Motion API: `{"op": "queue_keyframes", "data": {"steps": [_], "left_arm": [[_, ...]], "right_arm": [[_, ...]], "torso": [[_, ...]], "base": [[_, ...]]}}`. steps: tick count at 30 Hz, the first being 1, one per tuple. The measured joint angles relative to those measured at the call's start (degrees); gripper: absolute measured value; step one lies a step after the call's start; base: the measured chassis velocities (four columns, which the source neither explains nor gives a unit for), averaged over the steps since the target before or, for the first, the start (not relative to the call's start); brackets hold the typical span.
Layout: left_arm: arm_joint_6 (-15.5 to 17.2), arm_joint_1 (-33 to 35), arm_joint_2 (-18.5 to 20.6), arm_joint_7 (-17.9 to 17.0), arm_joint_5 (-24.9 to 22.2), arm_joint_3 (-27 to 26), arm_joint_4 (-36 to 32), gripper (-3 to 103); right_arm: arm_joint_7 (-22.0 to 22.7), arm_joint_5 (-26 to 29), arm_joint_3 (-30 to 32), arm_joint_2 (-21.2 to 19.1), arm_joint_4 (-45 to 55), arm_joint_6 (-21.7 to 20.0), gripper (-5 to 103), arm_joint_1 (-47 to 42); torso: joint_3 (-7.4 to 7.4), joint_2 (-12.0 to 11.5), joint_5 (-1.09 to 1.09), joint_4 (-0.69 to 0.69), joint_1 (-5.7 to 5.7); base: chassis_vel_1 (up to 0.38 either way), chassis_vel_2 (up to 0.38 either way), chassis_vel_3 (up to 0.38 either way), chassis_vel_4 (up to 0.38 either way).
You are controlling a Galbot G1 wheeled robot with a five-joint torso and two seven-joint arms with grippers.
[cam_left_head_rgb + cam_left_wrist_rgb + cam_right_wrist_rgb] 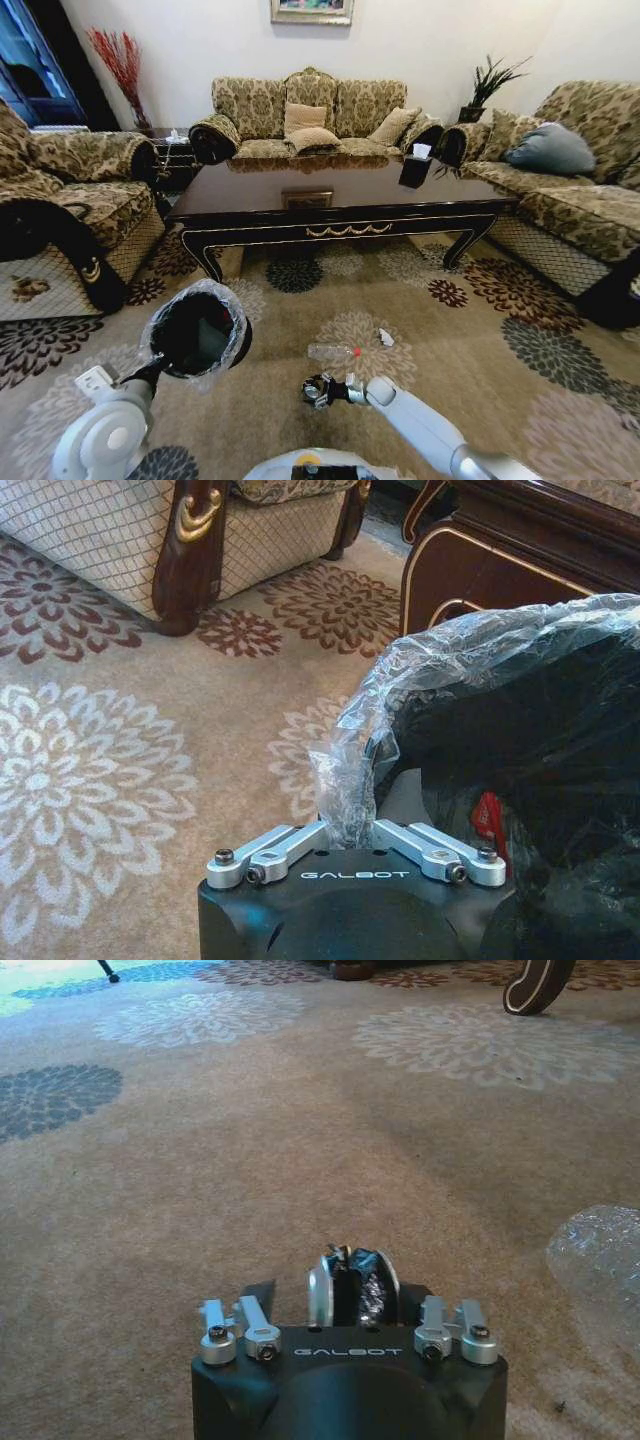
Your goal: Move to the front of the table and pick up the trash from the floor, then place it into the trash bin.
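Floral carpet [430,400] before the coffee table [340,205]: left gripper [352,832] clamps the lined trash bin [195,330] rim. Right gripper [350,1285], jaws closing on a small dark crinkled piece, hovers near the clear bottle [333,352]. Judged mid-collection; next, carry the piece over the bin.

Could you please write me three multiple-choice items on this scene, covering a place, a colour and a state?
1. Where is the bottle? A on a sofa; B on the carpet just ahead of the right gripper; C on a cushion.
2. The bottle's cap is: A red; B blue; C green.
3. The left gripper is: A open; B shut on the bottle; C shut on the trash bin rim.
B, it lies on carpet before that gripper; A, the cap shows red; C, its fingers pinch the lined rim.
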Motion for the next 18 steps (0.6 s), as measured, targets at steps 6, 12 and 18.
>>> {"op": "queue_keyframes", "data": {"steps": [6,12,18], "left_arm": [[0.0,-0.07,-0.02,-0.03,0.11,0.32,-0.01,0],[0.0,-0.25,-0.03,-0.04,0.61,0.79,0.25,0],[0.0,-0.29,0.13,-0.03,0.89,1.44,0.76,0]], "right_arm": [[0.03,-0.46,0.69,-0.07,-0.34,0.65,46,-0.12],[0.11,-0.64,1.19,-0.74,-0.3,1.75,32,-0.32],[1.98,0.22,1.9,-1.42,1.42,4.12,31,-0.64]], "torso": [[0.0,0.0,0.0,0.0,0.0],[0.0,0.0,0.0,-0.01,0.0],[0.0,0.0,0.01,-0.01,0.0]], "base": [[0.0,0.0,0.0,0.0],[0.0,0.0,0.0,0.0],[0.0,0.0,0.0,0.0]]}}
